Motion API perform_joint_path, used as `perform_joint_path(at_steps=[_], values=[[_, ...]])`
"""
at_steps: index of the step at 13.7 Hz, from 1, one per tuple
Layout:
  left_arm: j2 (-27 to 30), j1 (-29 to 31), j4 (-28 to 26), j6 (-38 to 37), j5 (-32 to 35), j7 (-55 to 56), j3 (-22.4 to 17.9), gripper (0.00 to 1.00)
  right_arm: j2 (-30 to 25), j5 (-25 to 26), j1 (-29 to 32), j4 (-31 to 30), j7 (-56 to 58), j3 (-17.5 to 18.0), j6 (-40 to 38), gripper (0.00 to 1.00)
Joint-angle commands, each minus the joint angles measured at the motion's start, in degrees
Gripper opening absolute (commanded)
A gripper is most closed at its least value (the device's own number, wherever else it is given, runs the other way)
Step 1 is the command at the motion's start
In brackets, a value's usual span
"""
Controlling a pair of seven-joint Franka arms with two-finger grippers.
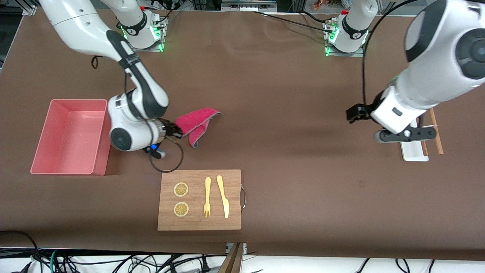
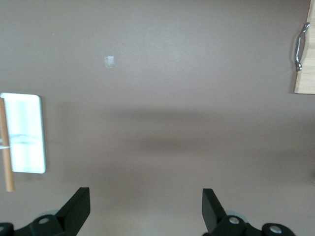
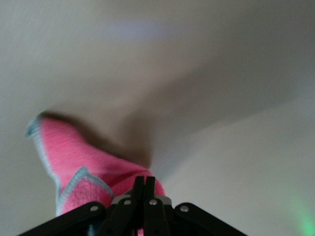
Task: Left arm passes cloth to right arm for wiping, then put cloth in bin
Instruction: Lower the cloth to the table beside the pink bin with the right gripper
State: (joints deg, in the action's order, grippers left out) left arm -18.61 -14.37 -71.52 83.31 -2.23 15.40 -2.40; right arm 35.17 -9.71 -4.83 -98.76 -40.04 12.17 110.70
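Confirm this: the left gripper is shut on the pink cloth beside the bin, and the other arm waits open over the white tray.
Wrong arm: the right gripper is shut on the cloth beside the bin, as the front view shows. The left gripper waits open near the white tray.

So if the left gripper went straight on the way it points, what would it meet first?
Probably just the bare tabletop: the open left gripper points down at it, with nothing between; the white tray lies off to one side.
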Motion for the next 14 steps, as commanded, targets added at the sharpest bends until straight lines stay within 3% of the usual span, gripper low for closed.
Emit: perform_joint_path(at_steps=[1,4,7,9,14], values=[[11.1,3.8,-13.9,4.3,1.1,-6.1,0.5,1.00,-0.9,2.8,0.4,-0.2,8.7,-3.8,-1.9,0.00],[18.2,12.3,-23.6,13.0,1.2,-12.4,6.9,1.00,-1.8,7.0,1.4,0.3,17.9,-7.4,-2.0,0.00],[17.0,12.3,-21.4,11.0,5.7,-12.3,8.1,1.00,-2.1,12.0,1.9,1.8,20.6,-7.6,-2.0,0.00],[16.5,12.3,-19.7,8.4,7.7,-12.9,9.9,1.00,-1.8,13.4,1.4,3.1,18.1,-6.9,-1.3,0.00],[16.4,12.9,-19.5,8.4,5.9,-12.1,10.0,1.00,-0.2,13.6,-0.1,3.6,1.4,0.5,5.3,0.00]])
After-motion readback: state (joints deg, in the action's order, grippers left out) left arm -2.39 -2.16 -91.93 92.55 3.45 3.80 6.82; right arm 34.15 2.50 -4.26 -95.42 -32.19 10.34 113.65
